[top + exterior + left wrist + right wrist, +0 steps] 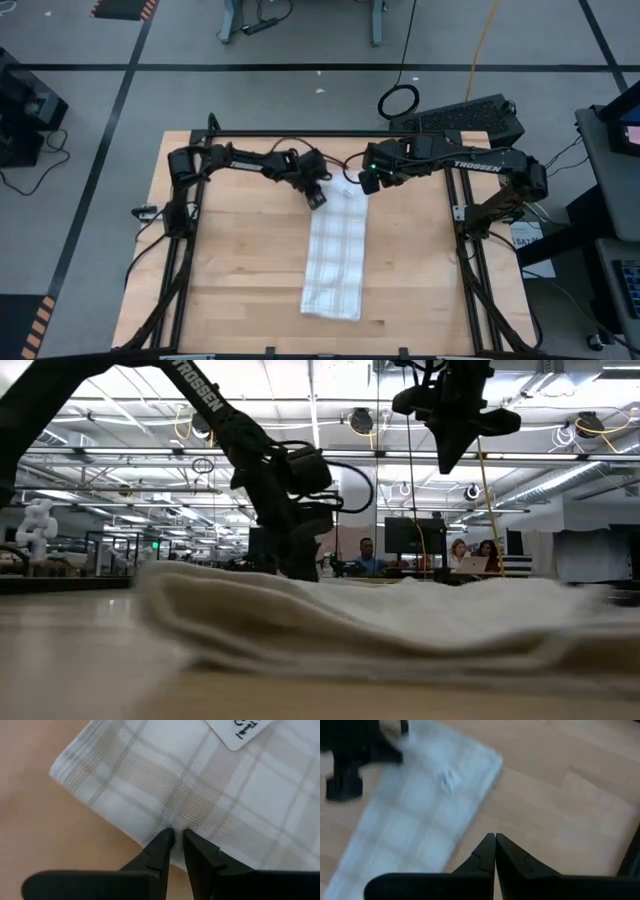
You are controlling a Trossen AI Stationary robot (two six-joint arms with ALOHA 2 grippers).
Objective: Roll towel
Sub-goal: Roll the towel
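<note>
Below, towel (210, 795) edge (label (240, 732) cropped) — left tool (175, 837) pinching.

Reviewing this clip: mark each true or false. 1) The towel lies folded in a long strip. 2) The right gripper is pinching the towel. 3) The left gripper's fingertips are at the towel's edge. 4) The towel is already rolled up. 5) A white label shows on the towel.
1) True: the towel lies flat as a long narrow strip on the table.
2) False: the right gripper is shut on nothing, above bare wood beside the towel.
3) True: the left gripper has its tips nearly together on the cloth's edge.
4) False: no roll has been started.
5) True: the label sits near the corner.
</note>
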